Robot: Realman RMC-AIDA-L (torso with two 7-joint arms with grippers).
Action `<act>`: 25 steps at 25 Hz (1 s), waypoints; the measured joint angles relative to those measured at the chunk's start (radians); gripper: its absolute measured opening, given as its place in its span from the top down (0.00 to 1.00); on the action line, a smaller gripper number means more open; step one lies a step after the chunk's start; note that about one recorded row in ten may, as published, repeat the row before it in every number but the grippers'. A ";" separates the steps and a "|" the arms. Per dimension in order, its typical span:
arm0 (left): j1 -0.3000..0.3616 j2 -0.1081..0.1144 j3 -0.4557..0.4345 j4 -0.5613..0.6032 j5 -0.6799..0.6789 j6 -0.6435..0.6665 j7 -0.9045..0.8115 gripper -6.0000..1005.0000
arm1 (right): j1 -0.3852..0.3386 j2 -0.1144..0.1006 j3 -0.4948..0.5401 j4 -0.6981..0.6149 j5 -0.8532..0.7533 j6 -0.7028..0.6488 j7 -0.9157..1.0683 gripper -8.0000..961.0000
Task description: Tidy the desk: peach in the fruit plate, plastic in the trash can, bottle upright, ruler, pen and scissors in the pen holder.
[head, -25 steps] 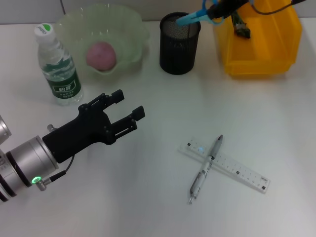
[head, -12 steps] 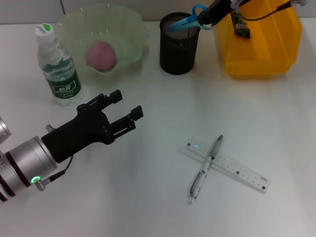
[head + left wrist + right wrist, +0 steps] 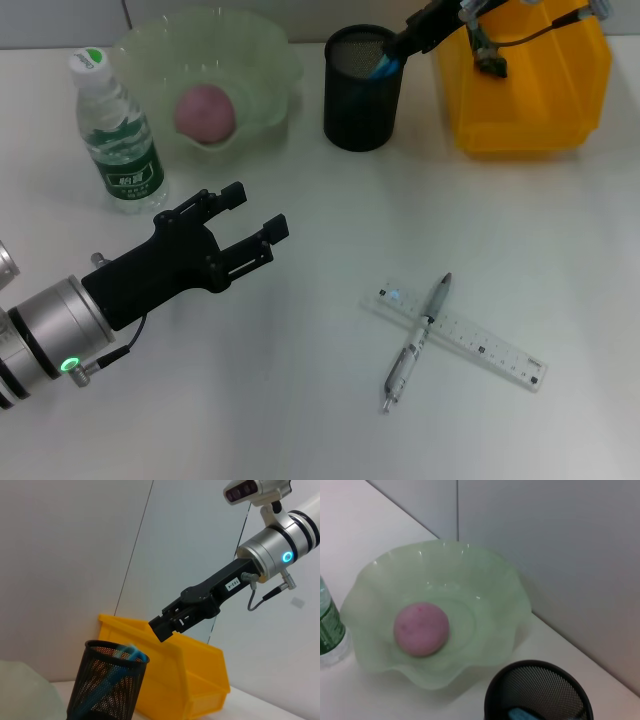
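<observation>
The right gripper [image 3: 408, 38] reaches in from the far side, its black fingers right above the rim of the pen holder [image 3: 363, 90]; whether they are apart or together cannot be told from any view. The holder is a black wire-mesh cylinder, and the blue-handled scissors [image 3: 384, 66] stand slanted inside it, leaning on the rim beside the gripper. Just beside the holder sits a glossy yellow plastic bin [image 3: 525, 85]. On its other side is the fruit plate [image 3: 265, 60], a pale green translucent bowl with a wavy edge, holding the round pink peach [image 3: 205, 111]. Next to it a clear bottle [image 3: 116, 138] with a green label and white cap stands upright. Nearer on the white table [image 3: 300, 400], a clear flat ruler [image 3: 460, 338] lies with a slim silver pen [image 3: 415, 342] crossing over it. The left gripper [image 3: 255, 218] hovers above the table near the bottle, its black fingers spread apart and holding nothing.
</observation>
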 joint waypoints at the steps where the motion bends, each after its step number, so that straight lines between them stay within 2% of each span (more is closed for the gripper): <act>1: 0.000 0.000 0.000 0.000 0.000 0.000 0.000 0.22 | -0.002 0.001 0.000 -0.001 0.000 0.003 0.000 0.59; 5: 0.000 0.001 0.004 0.001 0.002 0.001 -0.002 0.22 | -0.029 0.013 0.003 -0.027 0.009 0.019 -0.004 0.49; 9: -0.002 0.003 0.008 0.008 0.006 0.003 -0.004 0.22 | -0.095 0.030 0.002 -0.118 0.058 0.021 -0.014 0.40; 12: -0.002 0.004 0.012 0.014 0.007 0.006 -0.005 0.23 | -0.157 0.033 0.001 -0.188 0.151 0.000 -0.033 0.34; 14: -0.002 0.005 0.021 0.021 0.007 0.008 -0.007 0.23 | -0.215 0.021 0.006 -0.237 0.264 -0.065 -0.052 0.30; 16: 0.000 0.007 0.046 0.039 0.008 0.016 -0.013 0.23 | -0.226 0.015 0.008 -0.244 0.295 -0.097 -0.055 0.27; 18: 0.001 0.008 0.078 0.062 0.008 0.026 -0.021 0.23 | -0.247 0.000 0.010 -0.253 0.352 -0.168 -0.058 0.24; 19: 0.002 0.008 0.098 0.076 0.008 0.033 -0.023 0.23 | -0.258 -0.016 0.011 -0.256 0.393 -0.256 -0.057 0.24; 21: 0.010 0.008 0.173 0.123 0.008 0.056 -0.023 0.23 | -0.257 -0.028 0.010 -0.253 0.404 -0.359 -0.047 0.24; 22: 0.010 0.008 0.173 0.123 0.008 0.056 -0.023 0.23 | -0.257 -0.028 0.010 -0.253 0.404 -0.359 -0.047 0.24; 23: 0.010 0.008 0.173 0.123 0.008 0.056 -0.023 0.23 | -0.248 -0.030 0.005 -0.252 0.400 -0.415 -0.032 0.24; 25: 0.023 0.009 0.289 0.191 0.008 0.080 -0.024 0.23 | -0.242 -0.031 0.002 -0.251 0.394 -0.436 -0.023 0.24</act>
